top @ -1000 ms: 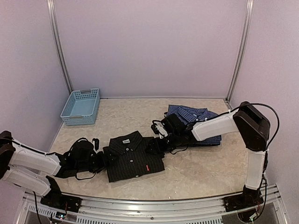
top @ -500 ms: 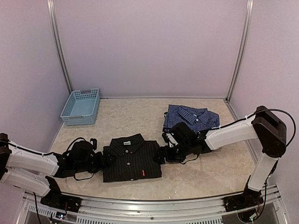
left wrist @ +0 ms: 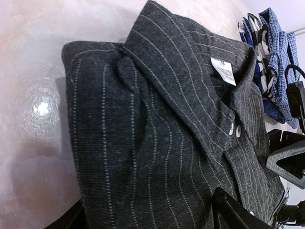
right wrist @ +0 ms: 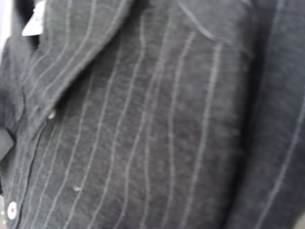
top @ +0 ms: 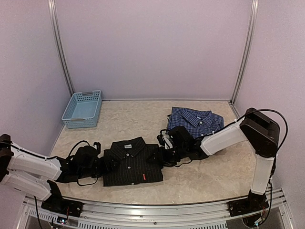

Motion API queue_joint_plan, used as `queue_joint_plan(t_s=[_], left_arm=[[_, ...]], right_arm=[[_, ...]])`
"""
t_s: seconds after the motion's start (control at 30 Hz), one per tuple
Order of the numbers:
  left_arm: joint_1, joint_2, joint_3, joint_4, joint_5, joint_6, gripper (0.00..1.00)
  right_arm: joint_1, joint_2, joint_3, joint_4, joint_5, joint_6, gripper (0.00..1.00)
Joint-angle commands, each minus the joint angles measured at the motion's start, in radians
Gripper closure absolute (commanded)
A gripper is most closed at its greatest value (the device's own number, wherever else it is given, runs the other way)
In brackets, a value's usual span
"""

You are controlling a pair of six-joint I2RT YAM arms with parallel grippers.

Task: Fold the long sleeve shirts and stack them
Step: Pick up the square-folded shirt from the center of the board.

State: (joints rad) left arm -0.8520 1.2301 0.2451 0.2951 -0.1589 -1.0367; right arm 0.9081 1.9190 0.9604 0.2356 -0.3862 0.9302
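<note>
**Both tools at the black shirt's edges**

Light blue basket [top: 79, 123] sits back left on the table [top: 124, 119], well apart from both shirts. Black pinstripe shirt [top: 133, 164] lies folded at front centre, collar pointing away from the arms. Left tool [top: 109, 161] is at its left edge, fingers [left wrist: 231, 217] apart with cloth between them. Right tool [top: 164, 151] is at its right edge. The right wrist view is all cloth, but that tool holds nothing yet. Blue check shirt [top: 195, 120] lies folded just behind the right tool. Table is pale and marbled, walls [top: 152, 47] lilac.

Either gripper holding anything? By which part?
No. Left gripper straddles one side edge of the black pinstriped cloth shirt, jaws wide; right gripper is at the opposite edge.
</note>
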Motion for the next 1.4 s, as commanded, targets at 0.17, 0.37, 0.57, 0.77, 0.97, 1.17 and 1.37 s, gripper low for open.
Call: queue_joint_plan(t_s=[0.17,0.37,0.57,0.77,0.97,1.17,1.37], left_arm=[[-0.037,0.088,-0.017,-0.025,0.032,0.000,0.24],[-0.057,0.126,-0.013,0.007,0.030,-0.005,0.25],[-0.059,0.101,-0.003,-0.020,0.011,0.012,0.25],[-0.058,0.036,0.061,-0.123,-0.071,0.079,0.19],[-0.033,-0.086,0.125,-0.264,-0.192,0.154,0.16],[0.040,-0.197,0.147,-0.292,-0.200,0.206,0.15],[0.080,-0.202,0.176,-0.315,-0.189,0.233,0.14]], right_arm=[[0.025,0.063,-0.001,0.043,-0.056,0.044,0.47],[0.015,0.075,-0.005,0.157,-0.082,0.053,0.61],[-0.005,0.089,-0.043,0.329,-0.154,0.103,0.81],[-0.008,-0.034,0.040,0.091,-0.057,-0.028,1.00],[-0.039,-0.135,0.211,-0.236,0.049,-0.224,1.00],[-0.119,-0.181,0.388,-0.476,0.073,-0.385,1.00],[-0.258,-0.277,0.506,-0.650,0.115,-0.482,1.00]])
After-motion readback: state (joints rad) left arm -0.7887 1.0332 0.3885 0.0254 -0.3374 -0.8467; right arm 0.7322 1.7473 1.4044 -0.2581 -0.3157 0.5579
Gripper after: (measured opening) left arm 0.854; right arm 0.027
